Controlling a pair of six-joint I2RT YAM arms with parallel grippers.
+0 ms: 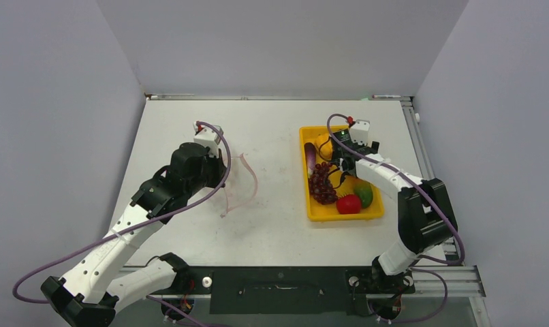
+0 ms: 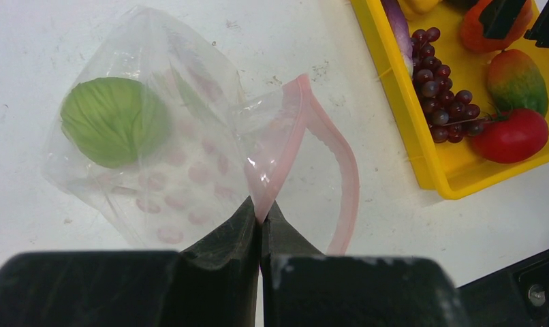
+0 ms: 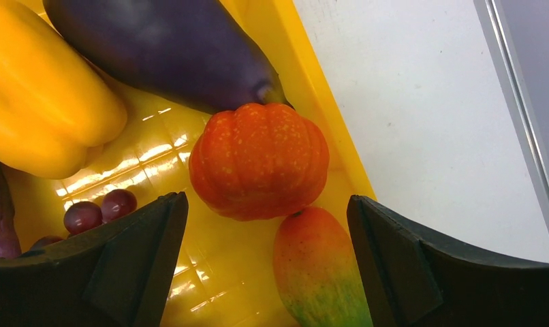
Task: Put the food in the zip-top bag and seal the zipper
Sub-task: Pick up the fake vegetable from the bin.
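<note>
Food [image 1: 321,182] is mostly waiting in the yellow tray [image 1: 344,216], one green piece [image 2: 112,121] is lying in the zip-top bag [image 2: 183,170], and you are pinching its zipper [image 2: 285,136] with your left jaws while your right jaws are hanging open over the pumpkin [image 3: 259,160].

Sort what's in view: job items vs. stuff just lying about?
Job: zip-top bag, its zipper pinched by left gripper, cabbage already inside; food left to bag: pumpkin, eggplant, yellow pepper, grapes, mango, tomato; open right gripper over pumpkin.
Lying about: yellow tray, table, purple cables.
</note>
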